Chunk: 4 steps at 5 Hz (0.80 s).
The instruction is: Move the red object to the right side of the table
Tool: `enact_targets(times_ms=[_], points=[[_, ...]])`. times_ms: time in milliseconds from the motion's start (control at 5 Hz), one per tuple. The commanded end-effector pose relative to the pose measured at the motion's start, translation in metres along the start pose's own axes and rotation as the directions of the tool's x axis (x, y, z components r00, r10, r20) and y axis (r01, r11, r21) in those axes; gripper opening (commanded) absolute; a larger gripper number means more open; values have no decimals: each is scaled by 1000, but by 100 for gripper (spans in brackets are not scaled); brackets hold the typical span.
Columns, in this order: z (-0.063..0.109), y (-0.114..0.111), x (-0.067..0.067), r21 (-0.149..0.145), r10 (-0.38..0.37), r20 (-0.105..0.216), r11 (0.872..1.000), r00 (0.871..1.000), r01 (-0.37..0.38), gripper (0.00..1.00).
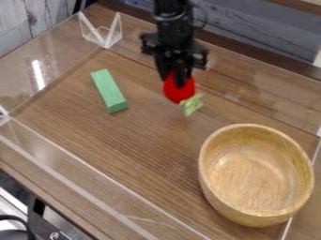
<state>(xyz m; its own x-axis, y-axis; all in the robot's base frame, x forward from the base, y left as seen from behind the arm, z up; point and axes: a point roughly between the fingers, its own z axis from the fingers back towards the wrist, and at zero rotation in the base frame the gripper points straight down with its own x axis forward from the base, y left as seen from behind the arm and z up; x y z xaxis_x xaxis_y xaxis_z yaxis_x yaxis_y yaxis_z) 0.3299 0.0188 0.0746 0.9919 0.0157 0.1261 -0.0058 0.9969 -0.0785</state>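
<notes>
Gripping the red toy [179,87], the gripper [178,75] is keeping its fingers narrow against the toy's upper end. The toy is lying directly under the fingertips, at about 6 o'clock from them, and is occupying a spot near 1 o'clock from the centre of the camera view. Its long axis is running roughly from 11 to 5 o'clock, with the pale green stem [192,108] pointing toward 5. The fingers are covering part of the toy, so the exact contact is not showing. Whether the toy is hanging above the table [126,145] or touching it, the view is not making clear. The green block [109,91] is lying apart at 9 o'clock from the toy; the bowl [257,175] is standing at about 5 o'clock. Assuming that "right" is meaning the camera's right, the carry is now calling for travel toward 3 o'clock, with the grip staying closed until placement. A path dipping toward 5 o'clock is risking contact between the stem and the bowl's rim. The rounded toy is probably inviting slip or roll, so a low, gentle release is looking advisable.
</notes>
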Motion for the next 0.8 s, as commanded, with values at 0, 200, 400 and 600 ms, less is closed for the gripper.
enact_targets(times_ms=[0,200,400,600], points=[[14,-35,25,3,14,69,1000,998,-15,0],[-2,-70,33,-6,34,52,999,998,-34,0],[-18,-62,41,-12,-38,36,999,999,39,0],[-32,-42,45,-15,-89,19,996,996,90,0]])
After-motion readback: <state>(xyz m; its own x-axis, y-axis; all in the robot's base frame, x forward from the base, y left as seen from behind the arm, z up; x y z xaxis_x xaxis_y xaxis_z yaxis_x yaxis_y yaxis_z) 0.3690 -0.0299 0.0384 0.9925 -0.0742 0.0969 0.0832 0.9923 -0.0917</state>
